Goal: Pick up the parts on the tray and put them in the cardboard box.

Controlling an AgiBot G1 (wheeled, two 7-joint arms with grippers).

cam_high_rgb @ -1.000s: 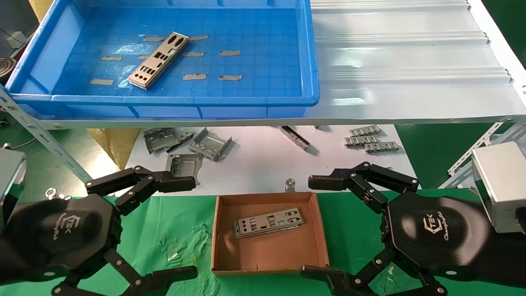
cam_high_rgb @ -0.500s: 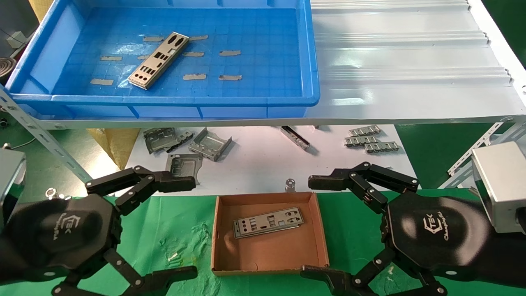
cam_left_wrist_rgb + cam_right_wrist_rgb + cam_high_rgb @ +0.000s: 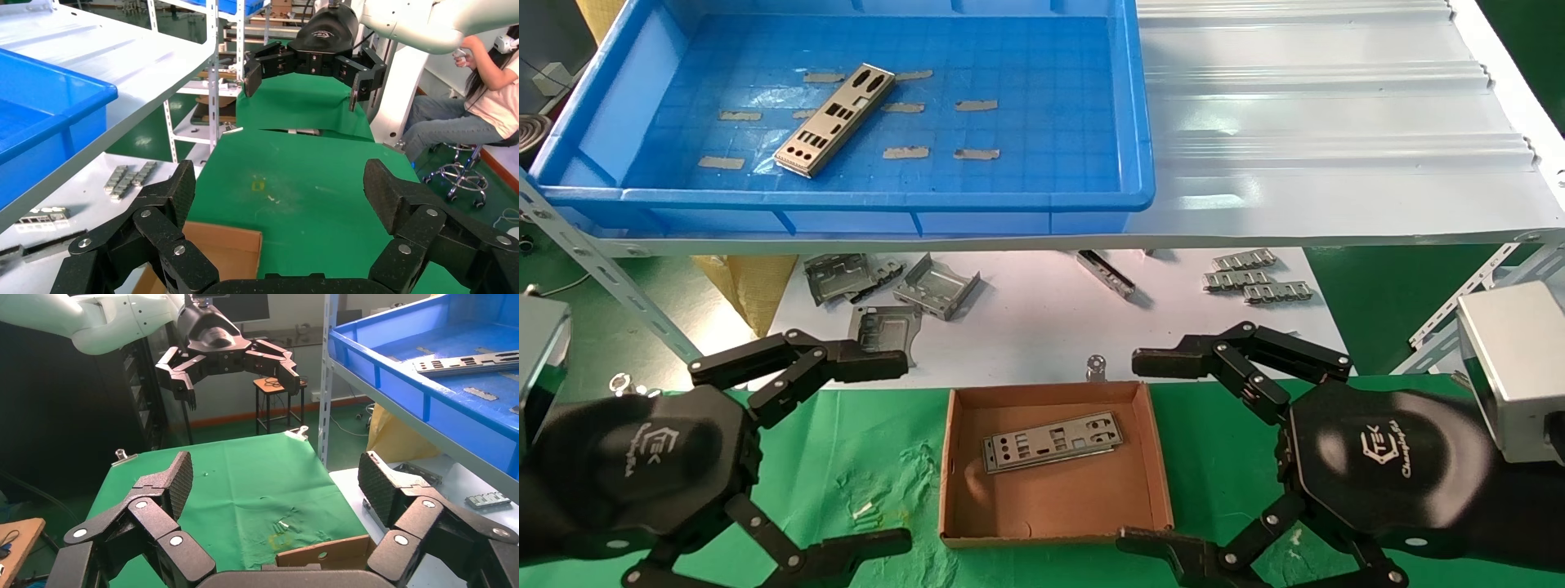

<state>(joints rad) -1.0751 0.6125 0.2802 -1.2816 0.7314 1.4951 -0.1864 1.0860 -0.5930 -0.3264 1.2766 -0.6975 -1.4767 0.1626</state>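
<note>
One plate [image 3: 834, 120] lies alone on the floor of the tray [image 3: 1143, 122], slanted among the tape strips [image 3: 905, 152], and one more plate [image 3: 1052, 442] already lies flat in the box [image 3: 1160, 457]. So the task looks about half done, with one part to fetch. The box stands on the green cloth [image 3: 878, 441] directly between the two arms, probably so that either arm can reach it from its own side.

The left gripper [image 3: 891, 449] hangs at the left of the box and the right gripper [image 3: 1144, 449] at the right of it, both with fingers spread wide and nothing between them. They face each other over the cloth, which reads like a waiting pose (neither one is near the tray).

The tray sits on the white shelf [image 3: 1336, 122], higher and farther back than the box, and on the left side, so I judge the left arm has the shorter way to the plate.

The head view alone shows the whole inside of the box. The right wrist view shows only a corner of the box [image 3: 324, 554], but it gives the plate in the tray [image 3: 468, 362] from a low angle, lying flat. The left wrist view shows the connector strips [image 3: 128, 177] under the shelf, and the other gripper [image 3: 300, 64] far off, open too.
</note>
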